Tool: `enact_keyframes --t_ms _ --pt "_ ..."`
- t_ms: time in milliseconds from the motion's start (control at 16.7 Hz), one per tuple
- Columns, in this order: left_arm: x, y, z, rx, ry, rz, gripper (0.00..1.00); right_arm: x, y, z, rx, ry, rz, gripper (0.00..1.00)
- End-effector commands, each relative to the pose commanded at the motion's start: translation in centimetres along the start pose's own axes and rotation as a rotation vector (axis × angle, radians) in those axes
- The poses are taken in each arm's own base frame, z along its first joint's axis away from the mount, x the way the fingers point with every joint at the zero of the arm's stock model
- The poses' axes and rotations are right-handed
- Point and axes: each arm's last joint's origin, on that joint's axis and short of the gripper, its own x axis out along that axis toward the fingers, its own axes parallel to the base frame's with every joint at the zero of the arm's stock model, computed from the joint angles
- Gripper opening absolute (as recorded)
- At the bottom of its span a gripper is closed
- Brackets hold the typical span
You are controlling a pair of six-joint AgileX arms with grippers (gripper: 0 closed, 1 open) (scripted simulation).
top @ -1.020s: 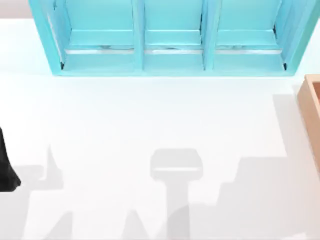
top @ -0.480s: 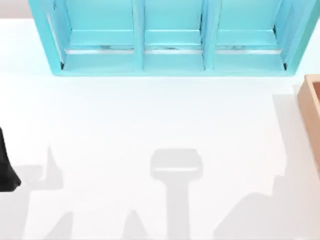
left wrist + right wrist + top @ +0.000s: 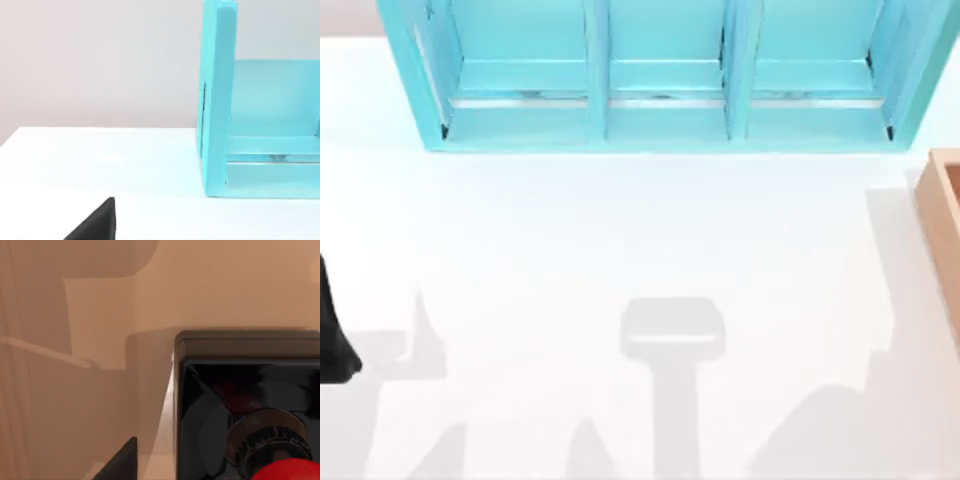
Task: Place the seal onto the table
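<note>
Top view: white counter (image 3: 620, 230) carries no stamp; turquoise shelf unit (image 3: 660, 75) spans 11 to 1 o'clock, tan wooden box (image 3: 945, 230) is cut off by the frame edge at 3 o'clock. A black piece of the left arm (image 3: 332, 335) sits at 9 o'clock, apparently parked; its pincer's state I cannot tell. Grey shadows lie across the 5–7 o'clock zone. Left wrist view: counter edge, the shelf unit's end wall (image 3: 217, 100), and one black fingertip (image 3: 97, 225) of the left pincer poking in from the bottom; the other finger is cropped, so open or closed is unknowable. Right wrist view: the camera looks down inside tan walls, which I take to be the box interior (image 3: 100, 315). The seal (image 3: 250, 410) stands there upright, black square base on the box floor, ribbed metal collar, red knob cut off at the frame bottom. One dark fingertip (image 3: 120, 462) of the right pincer shows beside the base, apart from it; the second finger is out of frame, so I cannot tell its state, though nothing looks gripped. Judgement: pickup stage, with the right arm descending on the seal inside the box. Next move needs the fingers centred on the knob or collar, a close, a straight lift clear of the box wall, then transfer toward 9 o'clock onto open counter.
</note>
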Motion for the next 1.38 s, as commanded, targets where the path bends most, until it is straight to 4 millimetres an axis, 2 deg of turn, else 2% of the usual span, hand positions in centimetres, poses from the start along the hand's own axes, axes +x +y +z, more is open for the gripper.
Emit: enact_keyframes --t_ms 540,1140,1260,1380 --pt "0.0 0.0 0.0 0.000 0.000 0.000 1.00 0.0 0.0 0.0 0.000 0.000 0.000 0.02" --pt "0.0 0.0 0.0 0.000 0.000 0.000 1.00 -0.1 0.0 0.0 0.001 -0.002 -0.001 0.00" --pt "0.0 0.0 0.0 0.000 0.000 0.000 1.00 -1.0 0.9 0.6 0.001 -0.002 -0.002 0.00" --pt "0.0 0.0 0.0 0.000 0.000 0.000 1.00 -2.8 2.7 1.6 0.000 -0.002 -0.002 0.00"
